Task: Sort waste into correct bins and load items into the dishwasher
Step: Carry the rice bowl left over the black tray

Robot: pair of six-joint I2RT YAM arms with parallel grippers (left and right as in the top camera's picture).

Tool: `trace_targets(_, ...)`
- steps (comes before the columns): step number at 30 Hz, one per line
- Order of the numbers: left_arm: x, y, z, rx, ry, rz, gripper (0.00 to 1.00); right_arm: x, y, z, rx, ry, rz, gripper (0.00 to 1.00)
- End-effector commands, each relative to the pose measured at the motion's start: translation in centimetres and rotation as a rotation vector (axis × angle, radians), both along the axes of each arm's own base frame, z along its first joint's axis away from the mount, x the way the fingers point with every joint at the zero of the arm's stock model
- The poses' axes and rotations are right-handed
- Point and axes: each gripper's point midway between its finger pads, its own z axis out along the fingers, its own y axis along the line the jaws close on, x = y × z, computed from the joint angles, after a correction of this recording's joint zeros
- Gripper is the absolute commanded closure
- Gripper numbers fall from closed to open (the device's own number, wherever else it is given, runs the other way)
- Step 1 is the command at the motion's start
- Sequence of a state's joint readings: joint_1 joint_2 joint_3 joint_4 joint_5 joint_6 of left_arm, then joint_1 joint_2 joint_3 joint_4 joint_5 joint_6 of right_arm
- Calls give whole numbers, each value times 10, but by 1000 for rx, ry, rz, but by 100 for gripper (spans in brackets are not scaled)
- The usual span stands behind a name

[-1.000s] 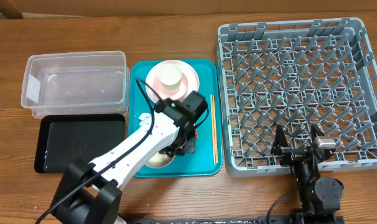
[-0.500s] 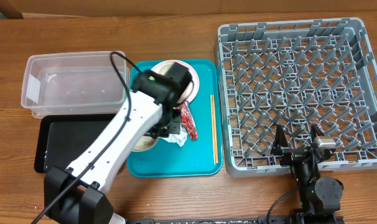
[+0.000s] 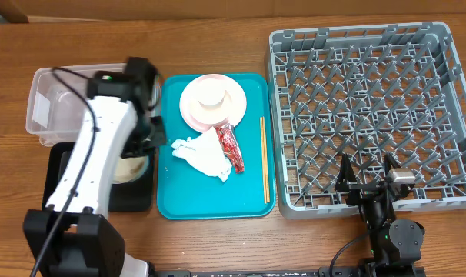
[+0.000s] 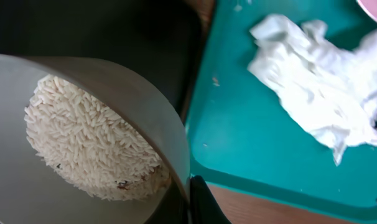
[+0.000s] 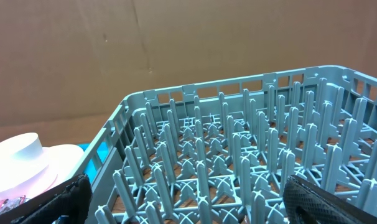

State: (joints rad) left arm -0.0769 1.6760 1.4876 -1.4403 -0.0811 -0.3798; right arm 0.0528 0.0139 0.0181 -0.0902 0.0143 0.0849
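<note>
Left gripper (image 4: 192, 198): jaws pressed together on the rim of a white bowl (image 3: 130, 168), one dark finger visible against the outer wall in the left wrist view. The bowl sits above the right end of the black tray (image 3: 56, 165), just beside the left edge of the teal tray (image 3: 187, 192); whether it touches the black tray cannot be determined, as the arm hides much of it from overhead. The rice (image 4: 89, 143) lies in a single clump on the inner wall of the bowl. The clear tub (image 3: 56, 108) stands directly behind the black tray, their long sides adjacent. On the teal tray, the crumpled napkin (image 3: 206, 154) lies near the centre, with the red wrapper (image 3: 233, 148) touching its right side. Behind them, the pink plate (image 3: 234, 108) carries the white cup (image 3: 212, 94), upright at its middle. Two thin wooden sticks lie lengthwise along the right side of the teal tray. The dish rack (image 3: 371, 108) occupies the right half of the table, next to the teal tray. Right gripper (image 3: 367, 178): jaws spread wide, holding nothing, positioned at the near edge of the rack.
</note>
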Motion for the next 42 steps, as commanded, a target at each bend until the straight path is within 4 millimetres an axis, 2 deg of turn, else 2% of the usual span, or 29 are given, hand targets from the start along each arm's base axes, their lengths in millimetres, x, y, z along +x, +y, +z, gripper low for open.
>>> trace_targets(1,8,8,7,-81,-35,-28,96,0,0,-1,-3,-7,0,0)
trace_targets(5,10,28,8,-161,-56,50,96,0,0,-1,-3,-7,0,0)
trace_targets(12,22,30,15,-477,-179,29,96,0,0,-1,-3,-7,0,0)
trace_targets(19,20,42,15,-746,-331,44,96,0,0,-1,-3,-7,0,0)
trace_targets(22,16,47,13,-878,-435,66,96,0,0,-1,-3,-7,0,0)
trace_targets(26,12,56,21,-1031,-644,63,96,0,0,-1,-3,-7,0,0)
trace_targets(30,4,74,22,-1060,-747,122,96,0,0,-1,-3,-7,0,0)
trace_targets(36,0,101,36,-1093,-906,209,96,0,0,-1,-3,-7,0,0)
trace_targets(42,-4,110,42,-1114,-1021,231,96,0,0,-1,-3,-7,0,0)
